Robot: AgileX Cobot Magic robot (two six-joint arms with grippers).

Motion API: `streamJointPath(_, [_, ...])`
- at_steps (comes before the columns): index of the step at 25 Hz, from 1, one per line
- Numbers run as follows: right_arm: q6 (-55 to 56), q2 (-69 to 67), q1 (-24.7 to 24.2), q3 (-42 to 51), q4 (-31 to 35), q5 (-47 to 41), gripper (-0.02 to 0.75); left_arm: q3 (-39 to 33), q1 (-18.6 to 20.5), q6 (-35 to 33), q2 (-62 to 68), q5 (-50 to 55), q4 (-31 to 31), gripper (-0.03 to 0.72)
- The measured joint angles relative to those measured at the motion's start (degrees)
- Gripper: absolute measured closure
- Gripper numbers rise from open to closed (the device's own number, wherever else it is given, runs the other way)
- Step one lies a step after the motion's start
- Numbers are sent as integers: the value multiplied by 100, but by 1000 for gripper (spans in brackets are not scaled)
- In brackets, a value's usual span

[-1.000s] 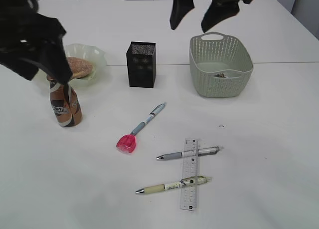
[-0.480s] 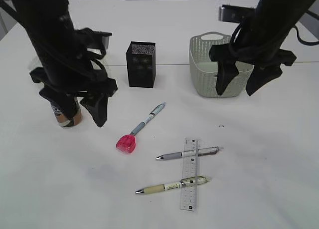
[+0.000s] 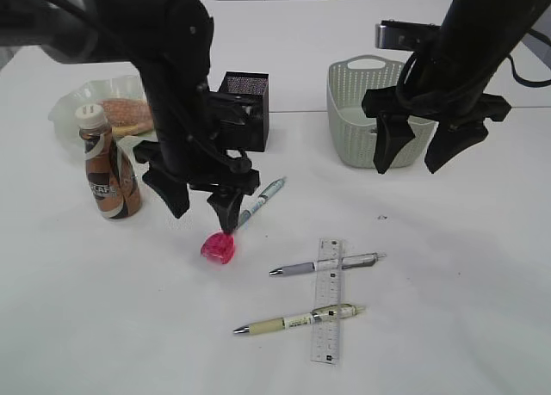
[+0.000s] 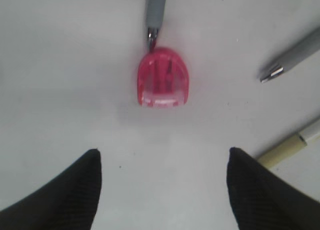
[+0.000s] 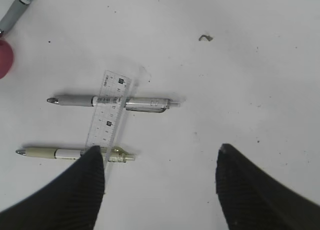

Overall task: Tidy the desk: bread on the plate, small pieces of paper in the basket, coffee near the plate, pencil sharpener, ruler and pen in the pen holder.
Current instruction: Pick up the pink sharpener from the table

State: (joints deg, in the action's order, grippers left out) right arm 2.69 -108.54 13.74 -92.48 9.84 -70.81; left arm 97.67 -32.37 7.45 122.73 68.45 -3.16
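Note:
My left gripper (image 3: pixel 202 216) hangs open just above the pink pencil sharpener (image 3: pixel 218 248) (image 4: pixel 164 78), which lies ahead of the jaws with a blue-grey pen's (image 3: pixel 263 199) tip touching it. My right gripper (image 3: pixel 406 165) is open and empty in front of the basket (image 3: pixel 353 128). Below it the clear ruler (image 5: pixel 109 112) lies across a grey pen (image 5: pixel 75 100) and a yellowish pen (image 5: pixel 50 153). The bread (image 3: pixel 129 113) sits on the plate (image 3: pixel 73 102). The coffee (image 3: pixel 108 175) stands beside the plate. The pen holder (image 3: pixel 250 102) is behind my left arm. The small pieces of paper are hidden.
A tiny curled scrap (image 5: pixel 204 38) lies on the desk (image 3: pixel 482 283) between the basket and the pens. My right arm covers part of the basket's inside. The desk seam runs behind the pen holder.
My left gripper has left the coffee standing, swung right to hover over the pencil sharpener, and its jaws have widened. My right gripper came down in front of the basket, then held still.

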Motion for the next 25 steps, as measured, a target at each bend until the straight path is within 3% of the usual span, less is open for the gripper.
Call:
streamJointPath(7, [-22, 0, 0, 0, 0, 10, 227, 756, -25, -39, 669, 75, 137, 118])
streamJointPath(25, [-69, 0, 0, 0, 0, 10, 227, 822, -25, -148, 1213, 84, 137, 118])
